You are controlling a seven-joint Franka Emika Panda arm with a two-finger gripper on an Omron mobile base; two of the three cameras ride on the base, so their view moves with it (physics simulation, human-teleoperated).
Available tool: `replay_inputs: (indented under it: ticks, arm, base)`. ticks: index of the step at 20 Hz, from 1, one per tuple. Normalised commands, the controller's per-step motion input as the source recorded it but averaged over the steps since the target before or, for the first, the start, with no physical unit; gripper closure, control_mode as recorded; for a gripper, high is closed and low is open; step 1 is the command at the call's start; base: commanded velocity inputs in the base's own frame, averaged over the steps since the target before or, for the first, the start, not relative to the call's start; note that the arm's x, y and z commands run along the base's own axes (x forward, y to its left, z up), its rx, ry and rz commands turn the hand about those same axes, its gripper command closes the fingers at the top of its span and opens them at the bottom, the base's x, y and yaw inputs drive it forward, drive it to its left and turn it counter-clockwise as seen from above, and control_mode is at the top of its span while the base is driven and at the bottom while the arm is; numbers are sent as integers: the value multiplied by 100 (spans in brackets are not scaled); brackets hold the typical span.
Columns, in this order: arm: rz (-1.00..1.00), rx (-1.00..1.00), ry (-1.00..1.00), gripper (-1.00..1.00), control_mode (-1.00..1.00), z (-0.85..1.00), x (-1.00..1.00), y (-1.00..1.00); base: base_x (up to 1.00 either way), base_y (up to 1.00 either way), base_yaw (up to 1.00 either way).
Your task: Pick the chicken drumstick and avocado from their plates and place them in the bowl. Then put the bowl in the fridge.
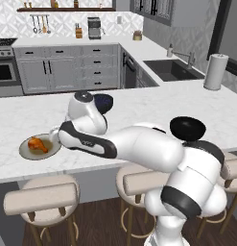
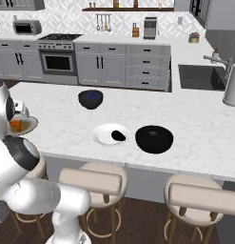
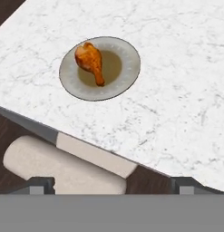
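The chicken drumstick (image 3: 90, 61) lies orange-brown on the tan plate (image 3: 124, 56), near the counter's front left edge (image 1: 40, 153). My gripper (image 3: 112, 186) hangs above that front edge, beside the plate, open and holding nothing, its fingertips (image 3: 41, 185) wide apart. The drumstick (image 1: 37, 143) sits just left of my hand. The avocado (image 2: 119, 136) rests dark on the white plate (image 2: 102, 133) at mid-counter. The navy bowl (image 2: 90, 99) stands farther back and is half hidden behind my wrist in the left base view (image 1: 106, 102). The fridge is out of view.
A larger black round dish (image 2: 154, 139) sits right of the white plate. Padded stools (image 3: 63, 165) line the counter's front edge below my hand. A sink (image 1: 171, 69) and a paper towel roll (image 1: 215, 72) are at the far right, the oven (image 2: 57, 59) behind.
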Motion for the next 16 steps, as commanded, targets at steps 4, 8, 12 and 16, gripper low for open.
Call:
replay_inputs:
  ticks: [4,8,12,16]
  arm:
    - [7,-9,0,-100,-100,-42,20,39]
    - [6,-4,0,-100,-100,-24,1,39]
    - [8,0,1,-100,-100,-2,0,26]
    - [2,0,0,-100,-100,-8,38,24]
  base:
    - [0,0,0]
    - [0,0,0]
    - [0,0,0]
    - [0,0,0]
